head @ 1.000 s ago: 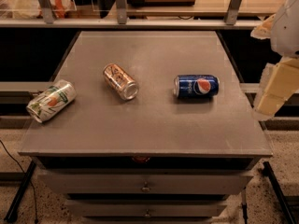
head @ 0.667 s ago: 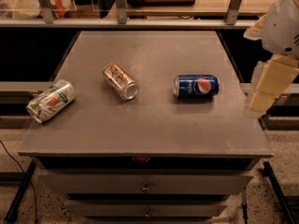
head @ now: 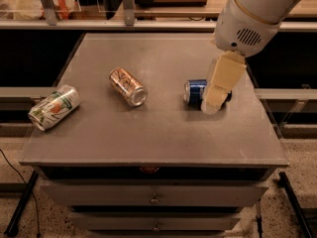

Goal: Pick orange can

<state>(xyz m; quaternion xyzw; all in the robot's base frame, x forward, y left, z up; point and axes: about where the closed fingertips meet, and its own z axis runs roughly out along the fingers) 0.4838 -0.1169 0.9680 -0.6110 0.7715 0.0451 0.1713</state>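
The orange can [head: 128, 86] lies on its side on the grey table top [head: 148, 138], left of centre, with one silver end turned toward the front right. My gripper [head: 217, 87] hangs from the white arm [head: 252, 14] at the right of the table. It is well to the right of the orange can and covers part of the blue Pepsi can [head: 195, 91]. It holds nothing that I can see.
A white-green can with a fruit picture [head: 54, 107] lies on its side near the table's left edge. Drawers [head: 154, 198] sit under the table top. A shelf with rails and posts [head: 128, 4] runs along the back.
The arm has swung left and forward from the right edge of the view over the table. The gripper now stands in front of the blue can. The cans have not moved.
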